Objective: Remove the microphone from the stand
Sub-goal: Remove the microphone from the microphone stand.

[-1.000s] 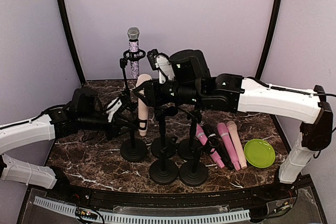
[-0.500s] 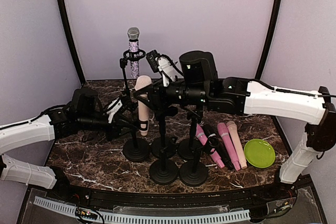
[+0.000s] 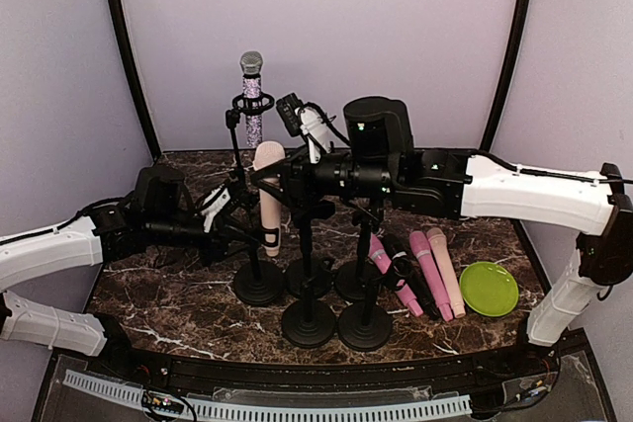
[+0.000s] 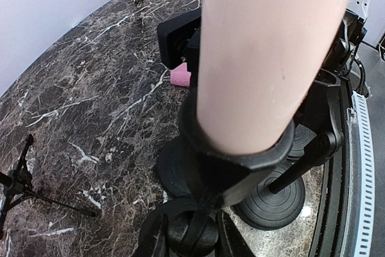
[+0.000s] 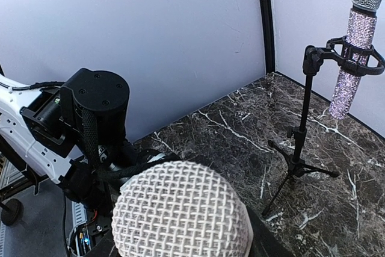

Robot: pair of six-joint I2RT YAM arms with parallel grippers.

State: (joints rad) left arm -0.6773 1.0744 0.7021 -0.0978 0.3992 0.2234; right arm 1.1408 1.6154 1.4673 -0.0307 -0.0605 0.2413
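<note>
Top external view: the beige mic (image 3: 267, 200) stood nearly upright, head up. Its lower end was seated in the black clip (image 3: 269, 237) of a round-based stand (image 3: 257, 284) left of the worktop's (image 3: 148, 289) middle. The left gripper (image 3: 240, 224) reached in from the left edge and was clenched on the stand's stem just beneath the clip. Its wrist view showed the stem's joint low between the jaws and the mic's pale body filling the frame above. The right gripper (image 3: 281, 180) stretched across from the right edge and appeared to be grasping the mic's upper body below the head. In its wrist view the mesh head sat close at the bottom edge, with the fingers themselves partly in sight on either side. Four other stands (image 3: 309, 323), also round-based, clustered just right of the held one, two of them nearer the front edge. A glitter mic (image 3: 252, 96) stood upright in a tripod (image 3: 235, 145) near the back edge. Pink mics (image 3: 428, 264) and a black mic (image 3: 410, 279) lay side by side toward the right edge. A green plate (image 3: 489, 289) lay just beside them, near the front right corner.
</note>
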